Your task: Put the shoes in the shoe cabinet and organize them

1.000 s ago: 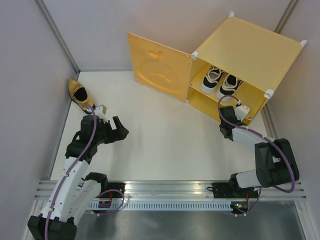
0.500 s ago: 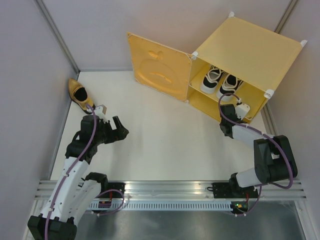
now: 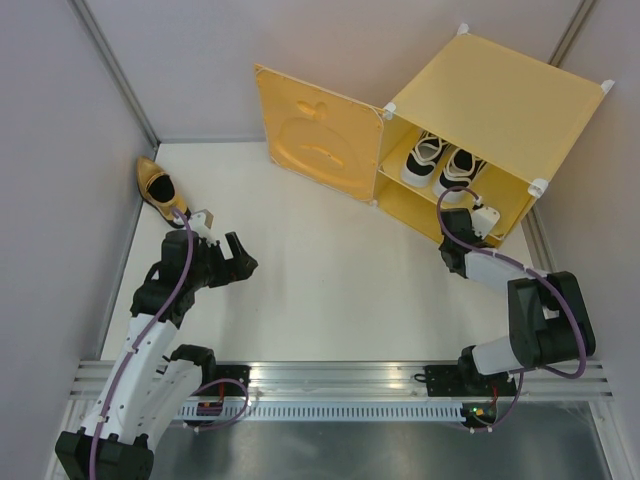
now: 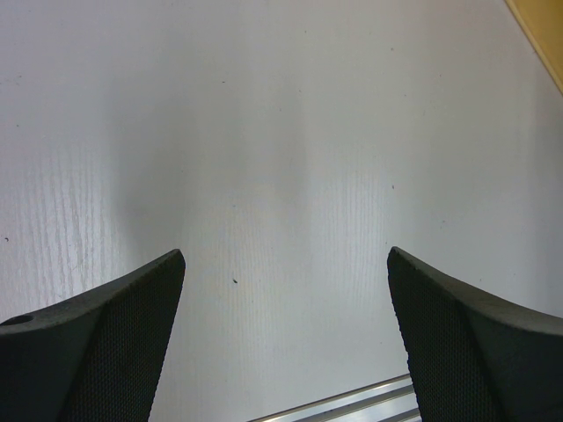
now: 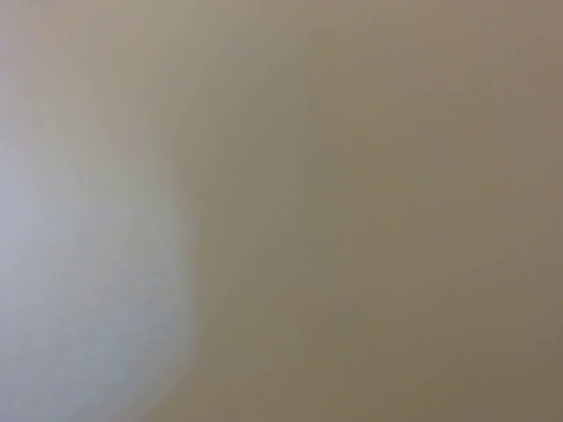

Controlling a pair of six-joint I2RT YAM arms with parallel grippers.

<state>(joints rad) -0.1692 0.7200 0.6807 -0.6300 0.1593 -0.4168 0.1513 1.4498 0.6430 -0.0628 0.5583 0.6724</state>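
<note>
Standing in the top space: two white sneakers (image 3: 426, 156) are seen side by side in the upper part of the shoe cabinet (image 3: 500, 95), very close together.
Gold loafer: one gold loafer (image 3: 160, 187) is laid on the desk (image 3: 330, 270) at the far left. It is close to the left wall (image 3: 60, 150) and well apart from the cabinet.
Door: the door (image 3: 318, 135) is swung wide open at the cabinet's left side. A smiling face is pressed into it.
Left hand: the left hand (image 3: 243, 254) is held over the bare desk, near the gold loafer but not touching it. Its fingers are spread wide apart and nothing is held between them.
Left wrist view: two dark fingers (image 4: 97, 352) are seen at the bottom corners with white desk and a bit of the metal rail between them. A thin bit of yellow is seen in the top right corner.
Right hand: the right hand (image 3: 481, 221) is placed at the mouth of the cabinet's bottom space, below the sneakers. Its fingers are hidden, so it cannot be told if they are apart, together or clamped on something.
Right wrist view: only a soft blur of tan and pale grey is shown.
Arms: both arms are fixed to a metal rail (image 3: 330, 385) at the near edge.
</note>
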